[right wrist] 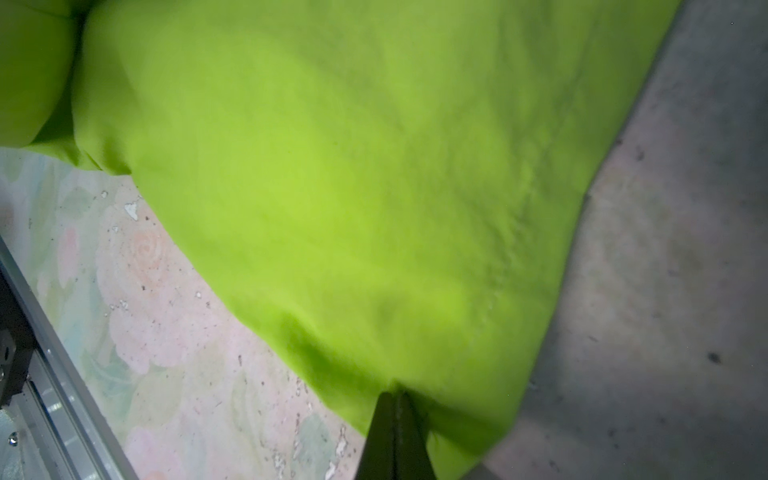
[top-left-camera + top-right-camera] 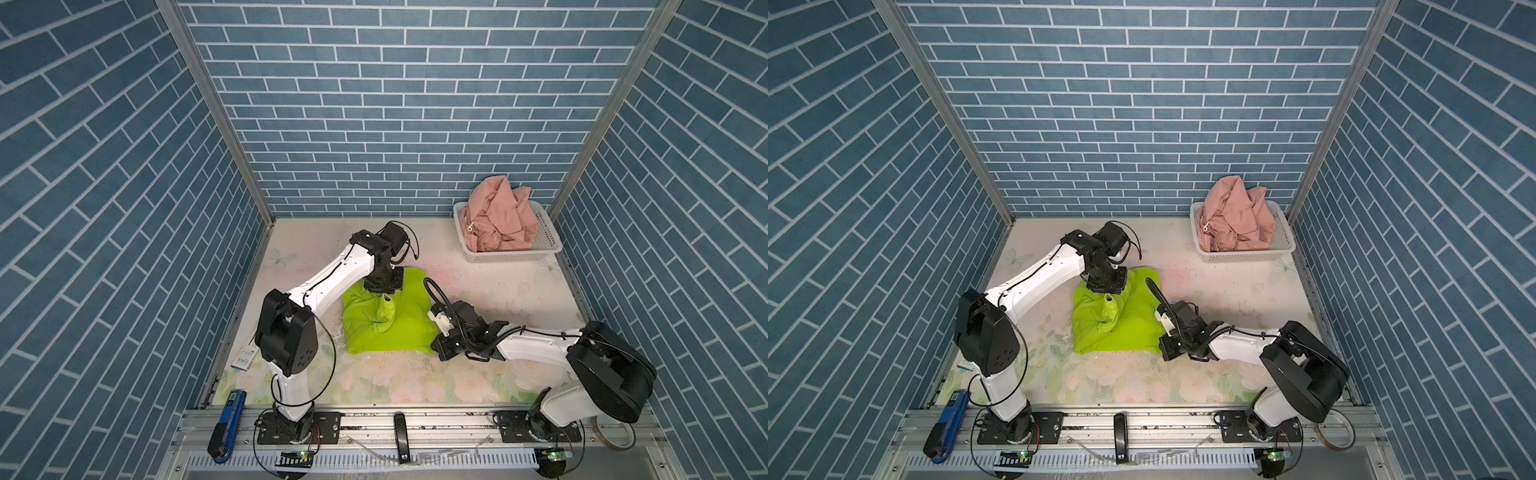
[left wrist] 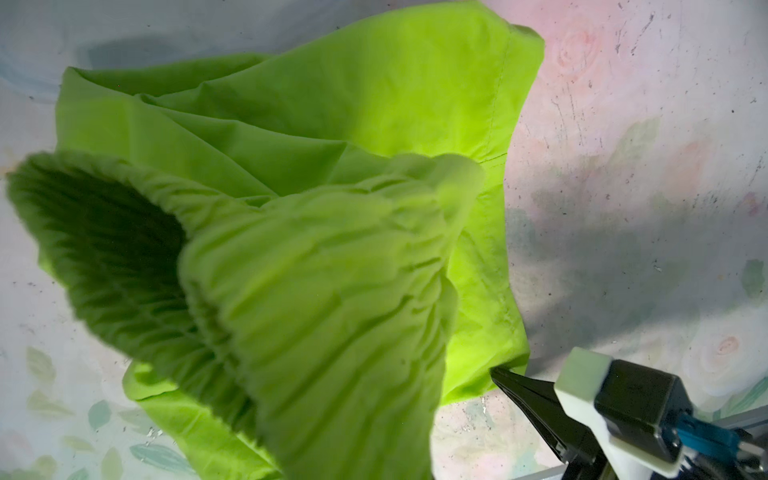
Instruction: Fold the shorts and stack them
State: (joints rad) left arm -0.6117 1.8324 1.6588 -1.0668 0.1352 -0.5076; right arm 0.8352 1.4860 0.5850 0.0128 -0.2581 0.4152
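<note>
The lime green shorts (image 2: 399, 328) (image 2: 1133, 328) lie bunched on the floral table in the middle of both top views. My left gripper (image 2: 385, 296) (image 2: 1108, 296) points down over them and is shut on their gathered waistband (image 3: 316, 291), pulling it up into a peak; the cloth hides its fingers in the left wrist view. My right gripper (image 2: 434, 349) (image 1: 395, 395) is low at the near right corner of the green shorts, shut on the cloth's edge. The salmon pink shorts (image 2: 498, 220) (image 2: 1237, 218) sit crumpled in the basket.
The white perforated basket (image 2: 544, 251) stands at the back right corner. A small packet (image 2: 245, 357) lies at the table's left edge. On the front rail are a blue tool (image 2: 228, 424), a black handle (image 2: 400, 436) and a tape roll (image 2: 615, 436). Brick-patterned walls enclose three sides.
</note>
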